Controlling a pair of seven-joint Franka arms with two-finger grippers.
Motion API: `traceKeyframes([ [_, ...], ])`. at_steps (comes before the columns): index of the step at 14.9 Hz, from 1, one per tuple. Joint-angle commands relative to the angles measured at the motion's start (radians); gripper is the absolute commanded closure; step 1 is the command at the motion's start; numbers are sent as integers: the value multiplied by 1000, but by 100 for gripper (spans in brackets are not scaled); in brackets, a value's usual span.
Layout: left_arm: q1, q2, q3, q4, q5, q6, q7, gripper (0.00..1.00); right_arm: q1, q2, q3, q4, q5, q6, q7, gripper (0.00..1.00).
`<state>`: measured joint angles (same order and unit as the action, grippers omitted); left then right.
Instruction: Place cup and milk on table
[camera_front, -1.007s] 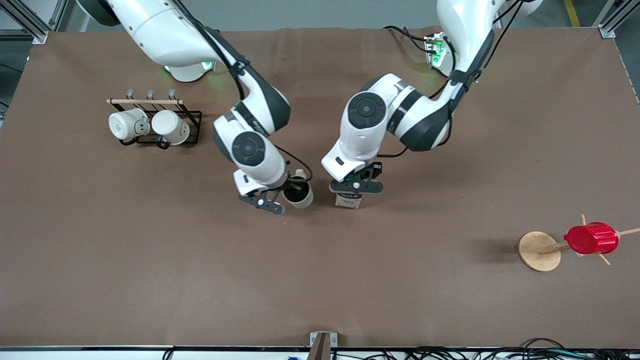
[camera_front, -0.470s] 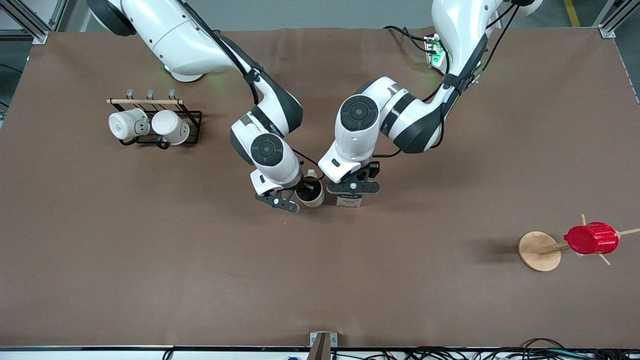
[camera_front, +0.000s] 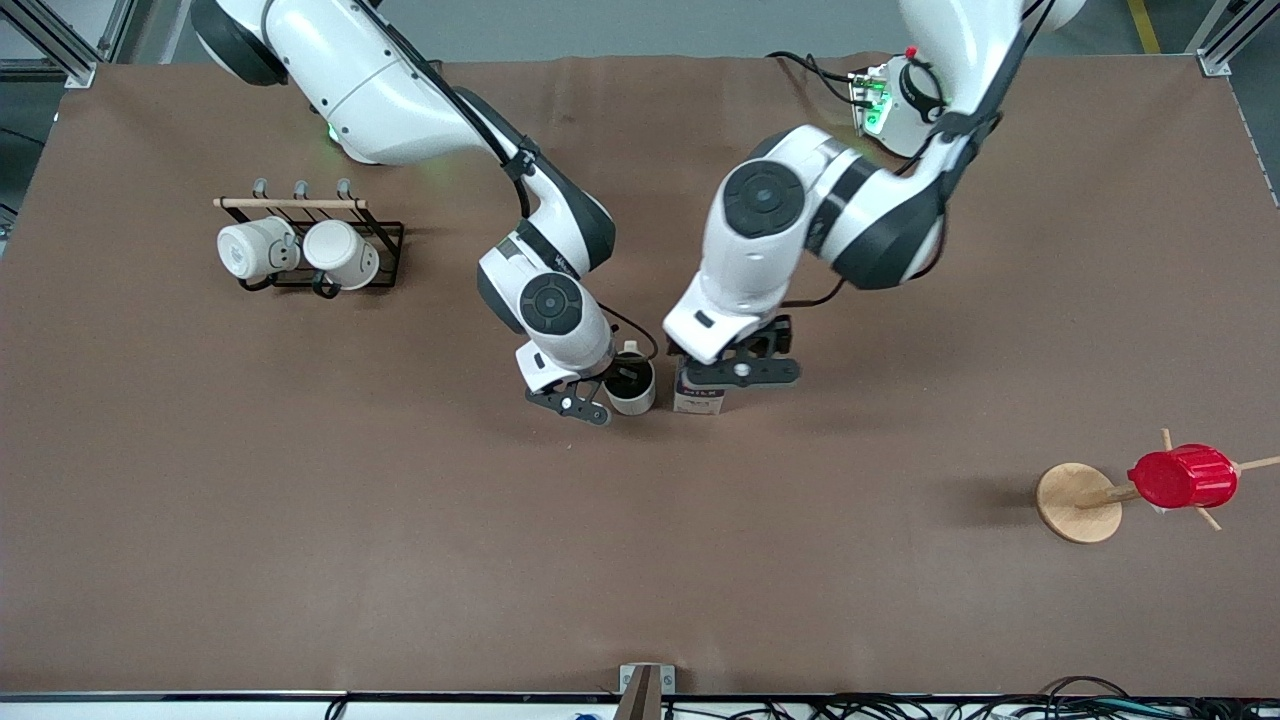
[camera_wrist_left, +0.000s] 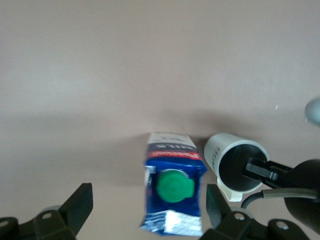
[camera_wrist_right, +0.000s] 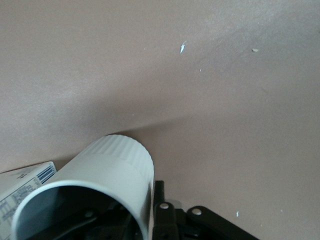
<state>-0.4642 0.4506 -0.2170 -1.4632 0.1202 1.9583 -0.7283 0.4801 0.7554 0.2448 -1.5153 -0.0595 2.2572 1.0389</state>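
Note:
The milk (camera_front: 699, 396), a blue and white carton with a green cap, stands upright on the brown table (camera_front: 300, 520) near its middle. My left gripper (camera_front: 740, 371) hangs open just above it, and in the left wrist view the milk (camera_wrist_left: 174, 200) sits free between the spread fingers (camera_wrist_left: 80, 205). The off-white cup (camera_front: 632, 386) is upright right beside the milk, toward the right arm's end. My right gripper (camera_front: 606, 392) is shut on the cup's wall, one finger inside and one outside. In the right wrist view the cup (camera_wrist_right: 107, 167) fills the space by the gripper (camera_wrist_right: 145, 202).
A black rack (camera_front: 385, 250) with two plain white mugs (camera_front: 300, 250) stands toward the right arm's end, nearer the bases. A round wooden disc (camera_front: 1078, 503) with pegs carries a red ribbed cup (camera_front: 1182, 477) toward the left arm's end.
My right gripper carried the cup toward the milk until it was beside it. My left gripper let go of the milk, opened and rose, shifting slightly toward the left arm's end.

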Motion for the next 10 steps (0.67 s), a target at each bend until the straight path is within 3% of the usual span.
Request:
traceKeyframes([
  [1, 64, -87, -4, -19, -34, -59, 23, 0, 0, -1, 1, -6, -31, 10, 16, 47],
  [2, 81, -110, -4, -26, -33, -96, 35, 0, 0, -1, 1, -6, -31, 10, 16, 22],
  [3, 119, -134, -4, -45, -33, -111, 64, 0, -6, -5, 1, -6, -31, 4, 16, 8],
  [4, 154, -166, -5, -71, -34, -113, 116, 0, -12, -11, 1, -6, -31, -2, 15, 0],
  [7, 257, -257, -7, -141, -75, -113, 269, 0, -43, -97, 2, 3, -30, -100, 13, 0],
  [10, 338, -337, -5, -209, -100, -121, 403, 0, -95, -243, -4, -3, -36, -212, 13, 0],
])
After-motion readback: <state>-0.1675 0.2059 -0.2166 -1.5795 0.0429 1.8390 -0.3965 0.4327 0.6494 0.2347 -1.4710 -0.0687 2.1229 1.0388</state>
